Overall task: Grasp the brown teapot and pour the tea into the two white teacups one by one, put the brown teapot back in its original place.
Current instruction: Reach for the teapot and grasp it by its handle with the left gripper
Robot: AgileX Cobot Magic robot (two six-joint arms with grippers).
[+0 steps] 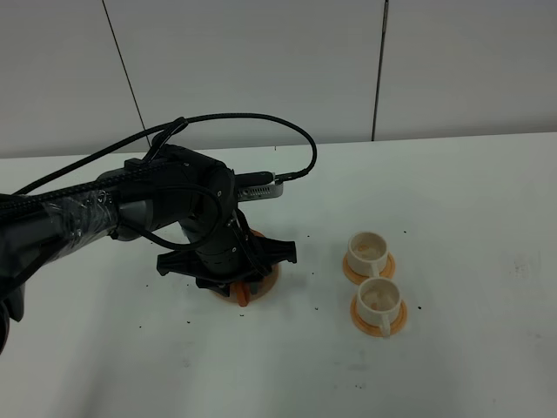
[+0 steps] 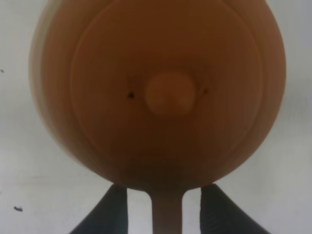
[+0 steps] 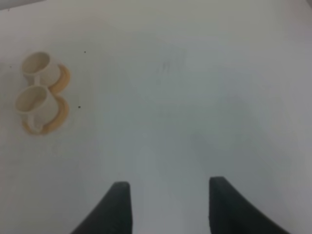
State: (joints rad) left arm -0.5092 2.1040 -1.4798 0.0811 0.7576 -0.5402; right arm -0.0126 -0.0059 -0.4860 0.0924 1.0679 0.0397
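The teapot [image 2: 161, 146] sits left of the table's [image 1: 470, 200] middle, about halfway between its far and near edges. From the high camera it is almost wholly hidden under the left arm. A tan sliver at its right side looks like the rim of the disc [image 1: 271, 277], though I can't tell for sure that the pot rests on it.

From the left wrist camera the pot fills the view from above. Its lid is on, with the round knob [image 2: 170, 93] in the middle. The stubby handle [image 2: 166, 217] points straight back toward the left gripper [image 2: 165, 195]. The gripper's two dark fingers [image 2: 114, 212] stand one on each side of the handle with a strip of table showing in both gaps. The jaws are apart and bracket the handle without pinching it.

To the right of the pot, well apart from it, the two cups stand close together. One [image 1: 366, 247] is nearer the far edge and the other [image 1: 378, 298] nearer the near edge. Each is upright on its own orange saucer [image 1: 348, 271], and the two saucers nearly touch. Both cups look pale inside, and I can't tell whether there is tea in them.

The right gripper [image 3: 170, 207] hangs over bare table with its fingers spread wide and nothing between them. The cups are off to one side of it. Small dark specks [image 1: 316, 309] dot the tabletop around the pot and cups.
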